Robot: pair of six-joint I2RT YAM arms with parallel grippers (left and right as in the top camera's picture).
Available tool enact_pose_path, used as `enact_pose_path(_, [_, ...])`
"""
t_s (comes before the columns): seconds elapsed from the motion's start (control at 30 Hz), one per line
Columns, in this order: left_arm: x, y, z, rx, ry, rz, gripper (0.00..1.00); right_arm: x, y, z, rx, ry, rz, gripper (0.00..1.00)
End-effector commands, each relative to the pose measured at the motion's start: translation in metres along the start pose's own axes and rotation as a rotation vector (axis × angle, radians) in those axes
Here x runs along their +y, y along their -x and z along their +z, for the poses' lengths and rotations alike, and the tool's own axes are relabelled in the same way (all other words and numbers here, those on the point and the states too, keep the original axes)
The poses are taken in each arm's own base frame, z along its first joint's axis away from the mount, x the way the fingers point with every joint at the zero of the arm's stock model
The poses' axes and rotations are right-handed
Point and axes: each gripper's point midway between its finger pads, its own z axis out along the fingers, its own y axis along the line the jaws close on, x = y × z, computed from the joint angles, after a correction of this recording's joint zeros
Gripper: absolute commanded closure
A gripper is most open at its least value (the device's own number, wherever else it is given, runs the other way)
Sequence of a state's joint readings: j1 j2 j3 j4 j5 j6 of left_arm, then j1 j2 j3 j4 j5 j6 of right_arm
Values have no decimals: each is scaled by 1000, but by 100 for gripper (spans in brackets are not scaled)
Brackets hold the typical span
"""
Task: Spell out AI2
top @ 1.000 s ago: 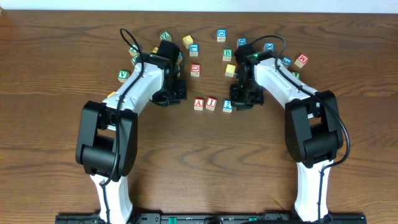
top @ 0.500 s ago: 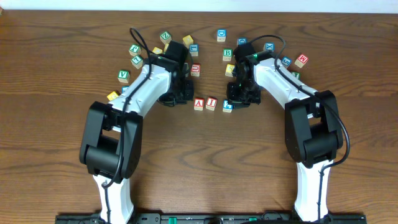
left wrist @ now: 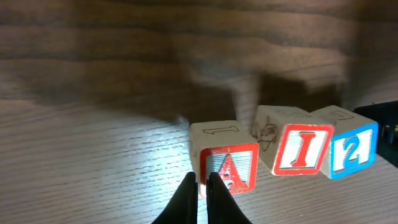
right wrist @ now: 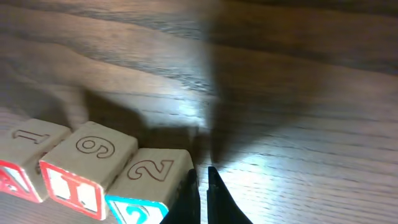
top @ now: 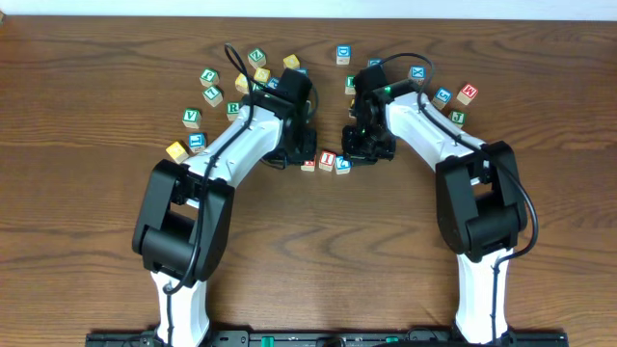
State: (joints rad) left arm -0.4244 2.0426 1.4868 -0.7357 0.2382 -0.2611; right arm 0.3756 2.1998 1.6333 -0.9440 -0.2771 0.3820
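Three wooden letter blocks stand in a row at mid-table: a red A block (left wrist: pixel 229 168), a red I block (left wrist: pixel 303 148) and a blue 2 block (left wrist: pixel 352 149). In the overhead view the I block (top: pixel 329 159) and the 2 block (top: pixel 343 166) show, while the A block (top: pixel 308 166) is partly under the left arm. My left gripper (left wrist: pixel 202 180) is shut, with its tips at the A block's left edge. My right gripper (right wrist: pixel 202 174) is shut, with its tips against the right side of the 2 block (right wrist: pixel 152 180).
Several loose letter blocks lie scattered behind and beside the arms, among them a yellow block (top: pixel 176 150), a green V block (top: pixel 192 118), a blue block (top: pixel 342 54) and a red block (top: pixel 468 93). The table's far edge runs along the top.
My left gripper has swung right to the A block. My right gripper has shifted left against the 2 block. The three blocks now sit closer together.
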Motion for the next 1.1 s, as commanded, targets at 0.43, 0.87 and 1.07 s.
enact_pose_path(0.43, [-10, -6, 17, 20, -13, 19, 92, 17, 10, -5, -64, 35, 33, 99])
enact_pose_path(0.87, [-13, 5, 17, -24, -28, 31, 93, 9, 17, -5, -101, -12, 61, 99])
enact_pose_path(1.07, [-13, 6, 17, -26, -28, 31, 93, 8, 18, -6, -104, -10, 62, 99])
